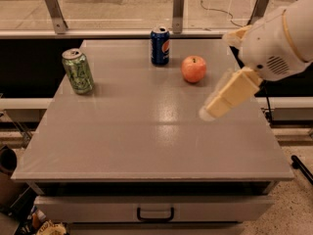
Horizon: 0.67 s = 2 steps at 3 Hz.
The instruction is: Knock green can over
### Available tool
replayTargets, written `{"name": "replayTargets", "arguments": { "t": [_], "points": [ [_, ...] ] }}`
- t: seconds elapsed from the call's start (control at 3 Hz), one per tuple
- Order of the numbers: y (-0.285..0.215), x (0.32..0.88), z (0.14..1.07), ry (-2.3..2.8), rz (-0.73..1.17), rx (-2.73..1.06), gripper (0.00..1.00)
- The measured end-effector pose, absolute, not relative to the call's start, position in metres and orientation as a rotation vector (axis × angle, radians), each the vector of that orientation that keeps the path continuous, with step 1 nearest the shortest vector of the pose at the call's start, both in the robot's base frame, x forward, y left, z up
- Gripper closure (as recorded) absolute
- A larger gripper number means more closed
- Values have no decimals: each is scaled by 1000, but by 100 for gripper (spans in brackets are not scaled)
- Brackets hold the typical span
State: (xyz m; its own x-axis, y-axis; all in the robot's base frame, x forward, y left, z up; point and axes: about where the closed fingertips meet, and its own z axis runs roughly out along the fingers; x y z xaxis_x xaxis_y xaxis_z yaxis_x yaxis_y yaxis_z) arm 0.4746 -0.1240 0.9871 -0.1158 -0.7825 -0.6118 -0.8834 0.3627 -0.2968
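The green can (78, 71) stands upright near the far left corner of the grey table (146, 146). It is light green with darker scribbled markings and a silver top. My gripper (211, 111) comes in from the right on a white arm and hangs over the right half of the table, below and to the right of the apple. It is far to the right of the green can and touches nothing.
A dark blue Pepsi can (160, 45) stands upright at the far middle of the table. A red apple (194, 68) lies to its right. A drawer with a dark handle (155, 214) sits under the table's front edge. A rail with metal posts (178, 11) runs behind the table.
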Motion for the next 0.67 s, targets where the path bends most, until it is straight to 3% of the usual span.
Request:
{"name": "replayTargets", "arguments": {
  "t": [0.67],
  "points": [
    [-10,524,979,1704,459,-1273,0]
  ]
}}
